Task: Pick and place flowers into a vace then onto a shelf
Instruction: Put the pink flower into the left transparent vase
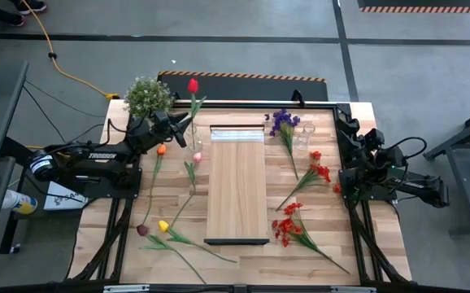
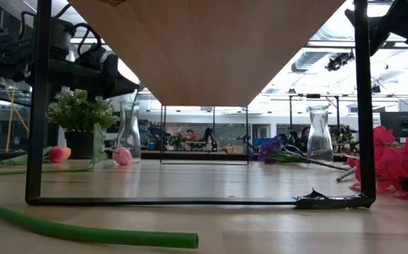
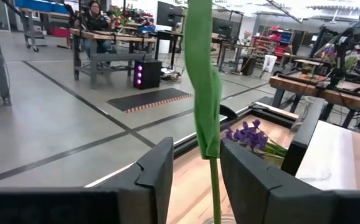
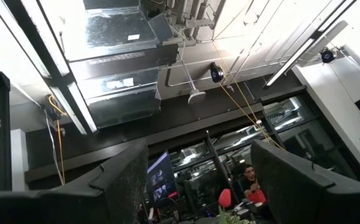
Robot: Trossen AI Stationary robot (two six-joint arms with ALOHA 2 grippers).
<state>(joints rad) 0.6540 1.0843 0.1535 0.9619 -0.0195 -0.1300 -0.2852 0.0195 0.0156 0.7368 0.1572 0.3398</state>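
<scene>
A red tulip (image 1: pixel 193 85) stands upright with its stem in a clear glass vase (image 1: pixel 194 138) at the far left corner of the shelf (image 1: pixel 237 183). My left gripper (image 3: pixel 195 180) is open at that vase. Its fingers stand on either side of the green stem and leaf (image 3: pixel 203 87), apart from them. Other flowers lie flat on the table: an orange tulip (image 1: pixel 161 150), a pink tulip (image 1: pixel 196 158), a yellow tulip (image 1: pixel 163 225), a purple sprig (image 1: pixel 282 122) and red sprays (image 1: pixel 316 171). My right gripper (image 4: pixel 198 180) is open at the table's right edge and points up at the ceiling.
A second glass vase (image 1: pixel 302 137) stands right of the shelf's far end, beside the purple sprig. A bushy potted plant (image 1: pixel 148 96) sits at the far left corner, just behind my left arm. More red sprays (image 1: pixel 292 228) lie near the right front. People sit in the room beyond.
</scene>
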